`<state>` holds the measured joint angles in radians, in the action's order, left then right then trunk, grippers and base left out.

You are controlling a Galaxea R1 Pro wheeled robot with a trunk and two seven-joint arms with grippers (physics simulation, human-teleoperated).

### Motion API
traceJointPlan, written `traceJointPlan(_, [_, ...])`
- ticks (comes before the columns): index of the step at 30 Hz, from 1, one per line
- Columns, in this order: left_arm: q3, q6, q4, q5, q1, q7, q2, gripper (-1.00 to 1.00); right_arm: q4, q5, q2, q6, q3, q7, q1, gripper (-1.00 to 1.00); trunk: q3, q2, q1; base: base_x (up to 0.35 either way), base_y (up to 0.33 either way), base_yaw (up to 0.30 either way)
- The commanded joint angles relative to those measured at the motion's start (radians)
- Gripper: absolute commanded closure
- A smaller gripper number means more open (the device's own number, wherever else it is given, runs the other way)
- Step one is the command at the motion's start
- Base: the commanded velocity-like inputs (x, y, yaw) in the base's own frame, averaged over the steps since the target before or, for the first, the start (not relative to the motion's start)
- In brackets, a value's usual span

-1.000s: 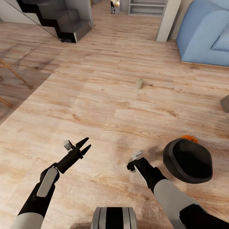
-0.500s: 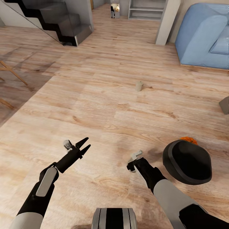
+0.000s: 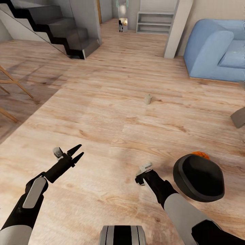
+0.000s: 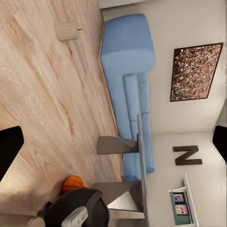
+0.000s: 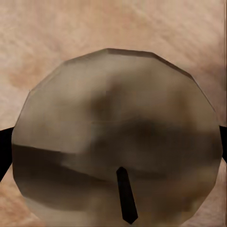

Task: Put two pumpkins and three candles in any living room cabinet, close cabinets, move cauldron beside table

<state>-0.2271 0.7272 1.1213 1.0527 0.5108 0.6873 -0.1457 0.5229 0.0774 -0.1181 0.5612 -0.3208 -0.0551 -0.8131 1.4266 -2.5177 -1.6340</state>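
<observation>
Right gripper (image 3: 144, 175) pointed down at the floor, clamped on a candle (image 5: 116, 156): in the right wrist view, candle's round top with dark wick sits between the two dark finger edges at either side, wood floor behind. Contact not sharply shown, so grip is a judgement.

Left gripper (image 3: 75, 153) empty, fingers parted in a narrow V, nothing between them, held above bare floor at 8 o'clock in the head view.

Outward: cauldron (image 3: 199, 177) standing upright on the floor at 4 o'clock, mouth toward camera, just beside the right forearm. Pumpkin (image 3: 200, 154) peeking behind its far rim, touching or nearly so; cannot tell which. Second candle (image 3: 147, 99) standing upright on the floor toward 12 o'clock, well apart from both arms. Grey table leg (image 3: 239, 117) at 3 o'clock edge. Blue sofa (image 3: 214, 51) at 2 o'clock, dark stairs (image 3: 51, 25) at 11 o'clock.

Handling, judged: candle light, stiff, smooth-sided, likely to slip; best pinched across the cylinder's middle. Pumpkin ribbed, rigid, better gripped across the body than by the stem. Cauldron bulky, probably taken by the rim.
</observation>
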Motion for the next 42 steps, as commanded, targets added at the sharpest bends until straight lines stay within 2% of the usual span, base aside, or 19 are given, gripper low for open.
traceJointPlan(1, [0.0,0.0,0.0,0.0,0.0,0.0,0.0,-1.0,-0.002,-0.005,0.0,-0.001,0.0,-0.002,0.0,1.0,-0.004,0.0,0.0,0.0,0.0,0.03])
traceJointPlan(40, [-0.001,-0.003,-0.005,0.0,0.0,0.001,0.003,-1.0,-0.011,-0.005,0.0,-0.004,-0.001,-0.002,0.0,1.0,-0.155,0.009,0.018,0.0,0.0,0.267])
traceJointPlan(42, [-0.002,-0.013,-0.011,0.018,-0.004,0.044,0.011,-1.0,-0.011,-0.007,0.0,-0.004,0.0,0.0,0.0,1.0,-0.155,0.009,0.018,0.0,0.0,-0.22])
